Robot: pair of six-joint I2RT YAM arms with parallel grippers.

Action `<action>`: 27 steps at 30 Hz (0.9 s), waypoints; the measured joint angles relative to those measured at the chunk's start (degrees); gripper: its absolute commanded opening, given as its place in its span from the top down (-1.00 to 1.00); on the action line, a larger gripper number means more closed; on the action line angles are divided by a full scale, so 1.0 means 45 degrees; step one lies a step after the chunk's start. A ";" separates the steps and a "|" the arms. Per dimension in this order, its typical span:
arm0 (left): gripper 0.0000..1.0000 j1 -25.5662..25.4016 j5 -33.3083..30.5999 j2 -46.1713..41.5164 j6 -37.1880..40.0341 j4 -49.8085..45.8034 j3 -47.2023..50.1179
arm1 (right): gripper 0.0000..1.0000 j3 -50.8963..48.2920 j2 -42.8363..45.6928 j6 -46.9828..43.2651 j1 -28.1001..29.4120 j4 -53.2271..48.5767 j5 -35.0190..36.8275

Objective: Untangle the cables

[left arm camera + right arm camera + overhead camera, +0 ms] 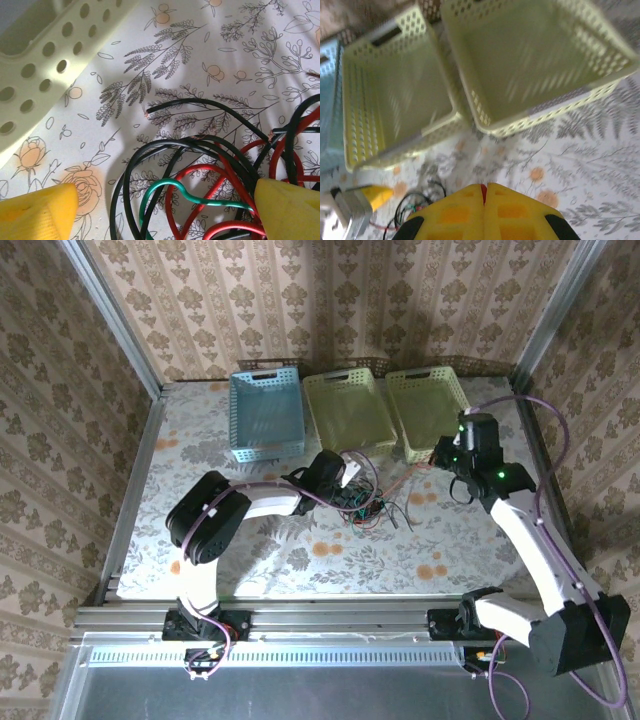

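Note:
The cables (365,502) lie in a loose tangle of red, green and black loops on the flowered tablecloth, just in front of the middle basket. My left gripper (348,480) hovers over the pile's left side and is open. In the left wrist view its yellow fingers (35,212) straddle the cables (200,200), with black, red and green loops lying between them. My right gripper (447,456) is raised to the right of the pile, shut on a thin red cable (410,478) that stretches back to the tangle. A sliver of red shows between its closed jaws (483,187).
Three baskets stand along the back: a blue basket (265,410), a pale green middle basket (348,405) and a right basket (425,405). The middle basket's perforated wall (45,55) is close to my left gripper. Metal rails edge the table.

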State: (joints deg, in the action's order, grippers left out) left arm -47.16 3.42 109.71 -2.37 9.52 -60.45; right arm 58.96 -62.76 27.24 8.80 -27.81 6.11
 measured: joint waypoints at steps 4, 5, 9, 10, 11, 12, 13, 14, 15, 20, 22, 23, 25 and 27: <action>-0.84 0.0097 -0.0141 -0.0136 -0.0199 0.0432 0.0374 | 1.00 0.0000 0.0670 0.0097 -0.0418 0.0165 0.0238; -0.84 0.0131 -0.0146 -0.0155 -0.0243 0.0515 0.0447 | 1.00 0.0000 0.0758 0.0097 -0.0520 0.0165 0.0296; -0.84 0.0209 -0.0170 -0.0262 -0.0481 0.0816 0.0738 | 1.00 0.0005 0.0971 0.0107 -0.1005 0.0175 0.0520; -0.84 0.0228 -0.0204 -0.0277 -0.0520 0.0884 0.0806 | 1.00 0.0005 0.1020 0.0141 -0.1209 0.0209 0.0525; -0.84 0.0243 -0.0306 -0.0291 -0.0525 0.0889 0.0860 | 1.00 0.0029 0.1064 0.0155 -0.1379 0.0301 0.0568; -0.84 0.0282 -0.0442 -0.0291 -0.0525 0.0787 0.0967 | 1.00 0.0107 0.1112 0.0219 -0.1617 0.0491 0.0704; -0.84 0.0335 -0.0539 -0.0287 -0.0534 0.0704 0.1117 | 1.00 0.0306 0.1137 0.0272 -0.1851 0.0559 0.0782; -0.84 0.0369 -0.0651 -0.0287 -0.0534 0.0617 0.1219 | 1.00 0.0491 0.1166 0.0321 -0.2021 0.0665 0.0860; -0.84 0.0423 -0.0704 -0.0287 -0.0529 0.0597 0.1350 | 1.00 0.0665 0.1214 0.0369 -0.2166 0.0865 0.0952; -0.80 0.0500 -0.0733 -0.0311 -0.0534 0.0714 0.1428 | 1.00 0.1137 0.1423 0.0617 -0.2599 0.1321 0.0899; -0.80 0.0510 -0.0724 -0.0403 -0.0529 0.0758 0.1540 | 1.00 0.1350 0.1195 0.0622 -0.2633 0.1307 0.0452; -0.80 0.0515 -0.0719 -0.0491 -0.0529 0.0753 0.1622 | 1.00 0.1501 0.0996 0.0622 -0.2652 0.1297 0.0151; -0.82 0.0583 -0.0656 -0.0835 -0.0505 0.0695 0.1977 | 1.00 0.1734 0.0539 0.0617 -0.2667 0.1302 -0.0539; -0.85 0.0665 -0.0495 -0.1277 -0.0384 0.0529 0.2385 | 1.00 0.1768 0.0155 0.0617 -0.2671 0.1287 -0.1175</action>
State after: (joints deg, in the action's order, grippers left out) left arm -44.16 1.19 103.96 -4.10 11.90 -49.71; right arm 66.92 -62.06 30.02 -3.22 -22.02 0.82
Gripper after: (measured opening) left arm 0.914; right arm 0.067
